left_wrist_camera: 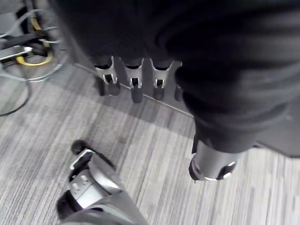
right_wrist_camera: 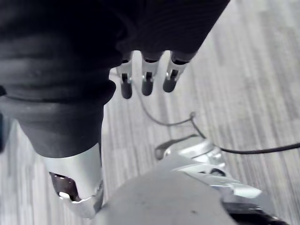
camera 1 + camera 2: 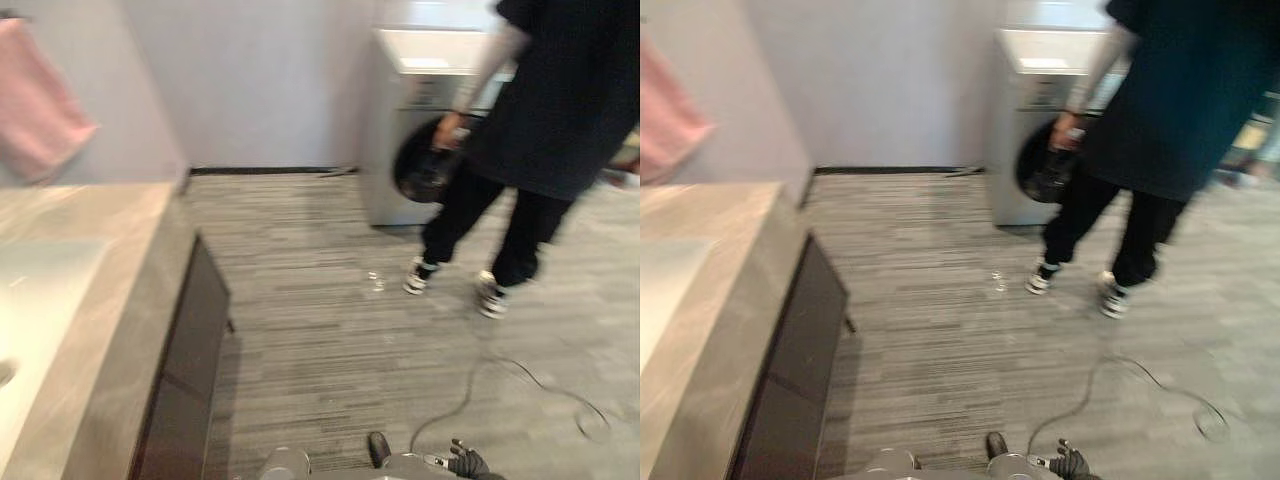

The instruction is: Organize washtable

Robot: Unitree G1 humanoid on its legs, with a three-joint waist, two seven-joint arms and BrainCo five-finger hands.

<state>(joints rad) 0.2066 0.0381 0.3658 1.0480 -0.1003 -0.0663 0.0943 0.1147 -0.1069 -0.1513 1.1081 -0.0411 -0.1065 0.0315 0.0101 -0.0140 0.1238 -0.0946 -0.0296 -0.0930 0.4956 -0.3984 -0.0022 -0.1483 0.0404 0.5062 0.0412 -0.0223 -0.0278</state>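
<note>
Washtable (image 3: 110, 230) at near left: pale stone top, sink basin (image 3: 35, 300) set into it, dark cabinet front (image 3: 185, 370) below. We cannot tell what lies on the rest of the top, which runs out of frame. A pink towel (image 3: 35, 100) hangs on the wall above its far end. We face past the table, toward open grey floor (image 3: 330, 330).

Left hand (image 1: 136, 86) hangs over the floor, fingers relaxed and straight, holding nothing. Right hand (image 2: 146, 77) is the same, empty. At far right a person (image 3: 560, 100) stands by a washing machine (image 3: 400, 120).

Risks, as we judge them: the table is close on our left, so turning toward it could swing the left arm into the cabinet edge. Stepping forward instead would take us toward the person.
</note>
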